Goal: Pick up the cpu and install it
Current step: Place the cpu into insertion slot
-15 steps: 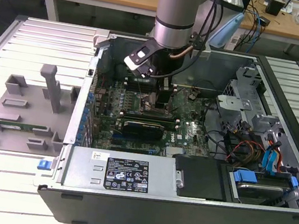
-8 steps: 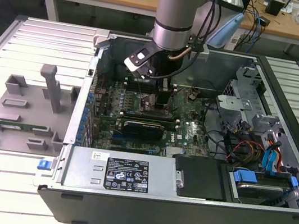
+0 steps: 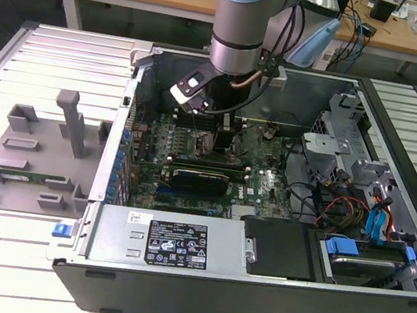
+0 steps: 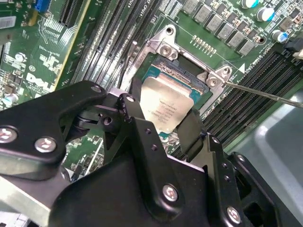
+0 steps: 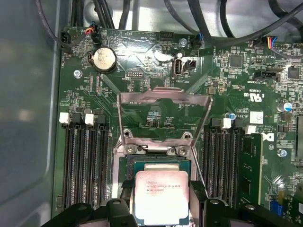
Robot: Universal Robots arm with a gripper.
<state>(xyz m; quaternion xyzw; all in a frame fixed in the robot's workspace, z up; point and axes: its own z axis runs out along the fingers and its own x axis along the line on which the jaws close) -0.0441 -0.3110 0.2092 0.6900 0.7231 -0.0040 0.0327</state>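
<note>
Exterior view: the arm point(image 3: 242, 19) reaches straight down into an open computer case point(image 3: 376, 298), its wrist over the motherboard point(image 3: 267, 190). The power supply point(image 3: 171, 242) at the case's near edge bears a black label with white print and a small white sticker. On the exterior view's left, a grey fixture tray point(image 3: 11, 149) carries a green memory stick point(image 3: 27, 173).

Second wrist view: the gripper point(image 4: 164, 113) is closed to the width of the cpu point(image 4: 170, 101), with one black finger against each of two opposite edges. The cpu is over the open socket point(image 4: 187, 71), its silvery top bearing several lines of small print. Whether it is seated cannot be told. A thin metal lever point(image 4: 265, 94) runs beside the socket.

First wrist view: the cpu point(image 5: 161, 196) sits between the fingers point(image 5: 124, 188) at the socket's near side. The load plate point(image 5: 163, 116) stands raised. Memory slots point(image 5: 85, 161) flank the socket, and a coin cell point(image 5: 103, 59) lies beyond. White lettering is printed on the board.
</note>
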